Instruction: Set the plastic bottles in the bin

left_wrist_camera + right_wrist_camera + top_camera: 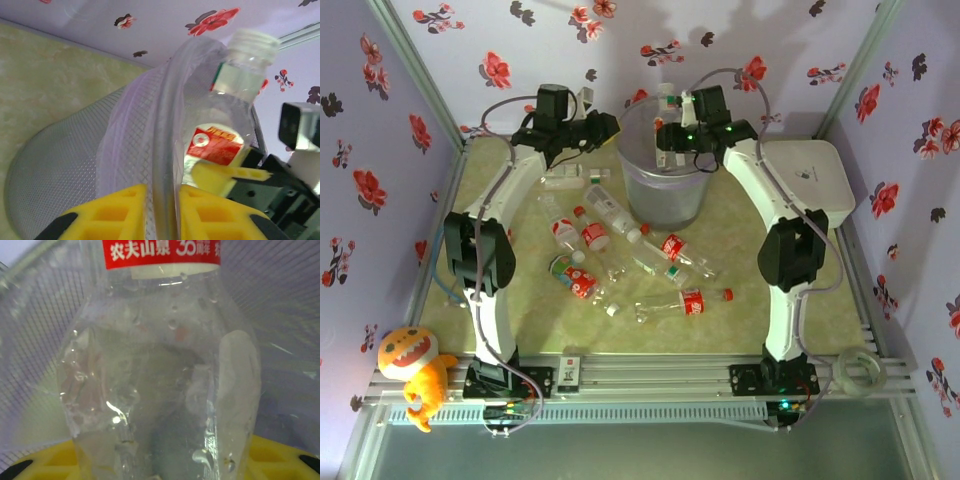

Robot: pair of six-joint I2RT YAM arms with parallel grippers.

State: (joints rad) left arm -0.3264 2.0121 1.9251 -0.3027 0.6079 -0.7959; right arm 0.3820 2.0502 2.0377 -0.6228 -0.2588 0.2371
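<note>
The bin (pixel 665 200) is a translucent grey-lilac bucket at the back centre of the table. My left gripper (pixel 610 128) is shut on its left rim; in the left wrist view the yellow fingers (pixel 120 210) clamp the rim (pixel 165 125) between them. My right gripper (pixel 668 140) holds a clear plastic bottle (pixel 667 100) with a red label and white cap upright over the bin's mouth. That bottle (pixel 155 380) sits between the right gripper's yellow fingers (pixel 277 457), and the same bottle (pixel 235 105) appears past the rim. Several more bottles (pixel 595 235) lie on the table in front of the bin.
A white rounded-square box (pixel 820 180) stands right of the bin, beside the right arm. Some bottles lie by the left arm. An orange plush toy (pixel 410 365) and a tape roll (pixel 860 370) sit by the front rail.
</note>
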